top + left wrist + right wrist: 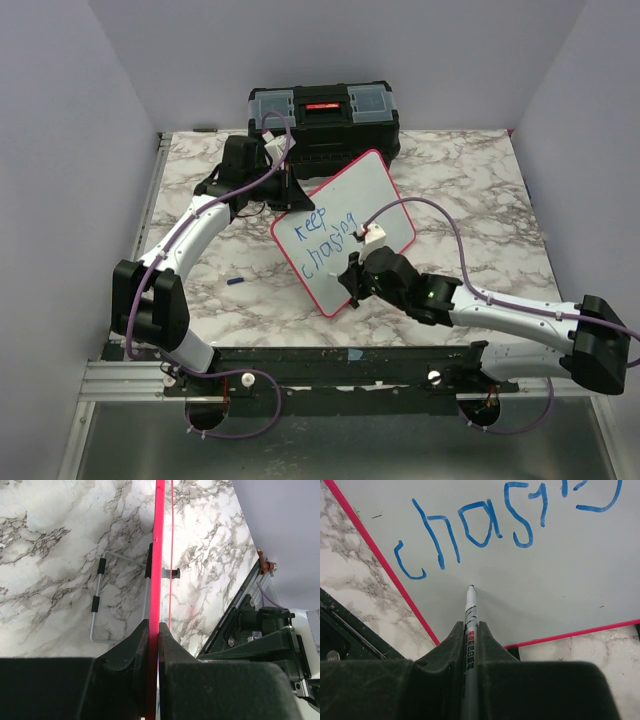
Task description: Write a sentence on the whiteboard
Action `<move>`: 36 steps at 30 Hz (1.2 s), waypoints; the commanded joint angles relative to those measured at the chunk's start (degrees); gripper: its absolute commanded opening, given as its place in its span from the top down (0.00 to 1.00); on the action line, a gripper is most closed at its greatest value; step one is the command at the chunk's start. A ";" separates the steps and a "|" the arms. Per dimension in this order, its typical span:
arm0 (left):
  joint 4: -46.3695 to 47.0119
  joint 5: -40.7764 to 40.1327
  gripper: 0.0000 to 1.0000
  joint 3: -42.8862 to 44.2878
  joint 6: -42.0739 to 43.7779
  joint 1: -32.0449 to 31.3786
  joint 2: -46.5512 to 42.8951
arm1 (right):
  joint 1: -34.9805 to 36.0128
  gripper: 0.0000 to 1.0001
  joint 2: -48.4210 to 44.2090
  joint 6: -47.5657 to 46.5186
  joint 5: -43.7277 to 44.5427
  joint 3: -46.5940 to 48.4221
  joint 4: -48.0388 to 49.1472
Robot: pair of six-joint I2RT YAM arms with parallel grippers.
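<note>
The whiteboard (375, 195), white with a red rim, stands tilted in the middle of the table. Blue words "keep chasing" (325, 238) run across it in two slanted lines; no third line shows. My left gripper (283, 187) is shut on the board's far-left edge; in the left wrist view the red rim (159, 555) runs edge-on between the jaws of that gripper (154, 626). My right gripper (352, 278) is shut on a grey marker (470, 625). Its tip sits on or just off the bare board (560, 580) below "chasing" (470, 530).
A black toolbox (323, 115) with clear lid compartments stands at the back, behind the board. A small blue marker cap (236, 281) lies on the marble table left of the board. A wire stand (100, 600) with black sleeves shows behind the board.
</note>
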 commanded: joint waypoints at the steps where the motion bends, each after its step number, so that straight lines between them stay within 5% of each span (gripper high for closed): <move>1: 4.21 0.26 1.00 -0.07 0.45 0.41 -1.48 | 0.49 0.99 1.28 0.49 0.52 0.51 1.54; 18: 4.45 0.43 1.00 -0.32 0.36 0.41 -1.30 | 0.55 0.99 1.95 -1.13 -3.97 -1.09 -1.06; 36: 4.69 0.71 1.00 -0.32 0.49 0.41 -1.05 | 0.57 0.99 3.38 -1.56 4.23 1.83 -3.33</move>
